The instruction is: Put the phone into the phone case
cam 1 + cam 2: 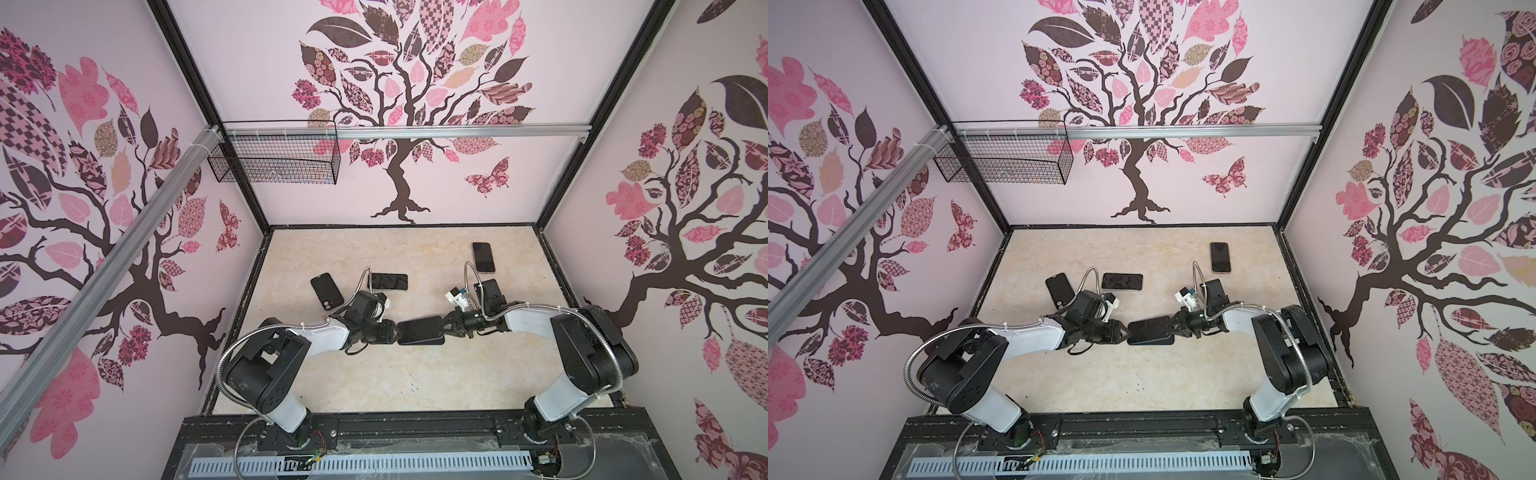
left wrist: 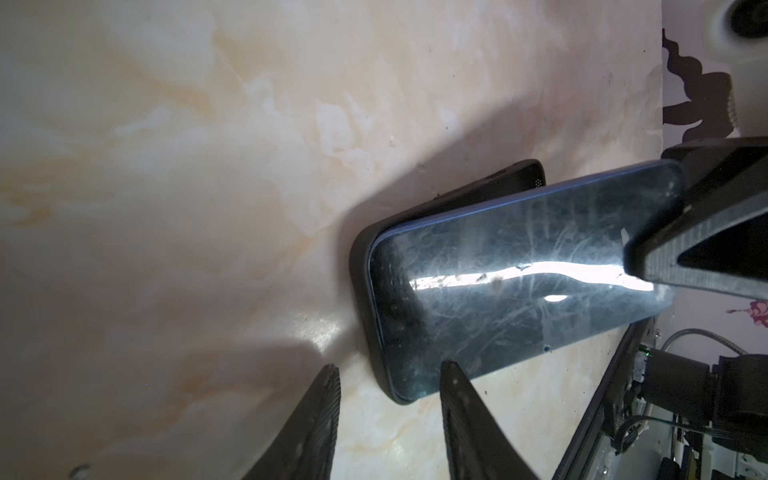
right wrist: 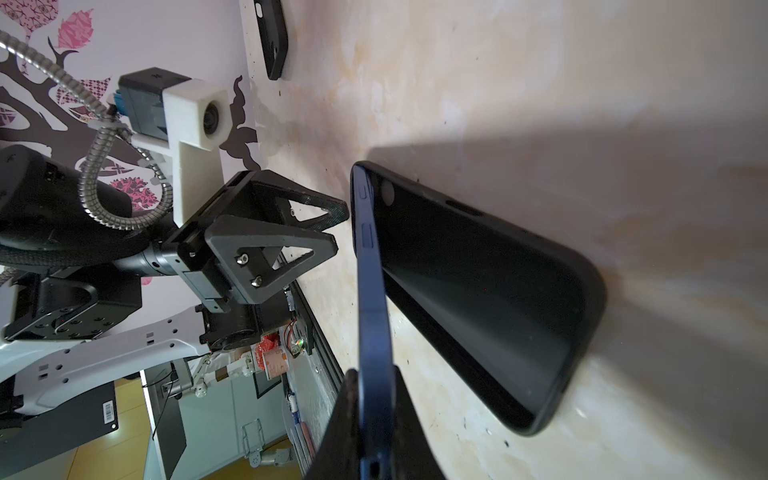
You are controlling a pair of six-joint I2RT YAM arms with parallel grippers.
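A dark blue phone is tilted over a black phone case lying on the marble table in both top views. My right gripper is shut on the phone's raised end. The phone's lower end rests in the case's near end, while the case's hollow stays mostly uncovered. My left gripper stands open just short of that case end, one fingertip overlapping the corner in view, nothing between the fingers. It faces the right gripper.
A second black case and a dark phone lie behind my left arm. Another phone lies at the back right. A wire basket hangs on the back rail. Walls enclose the table on three sides.
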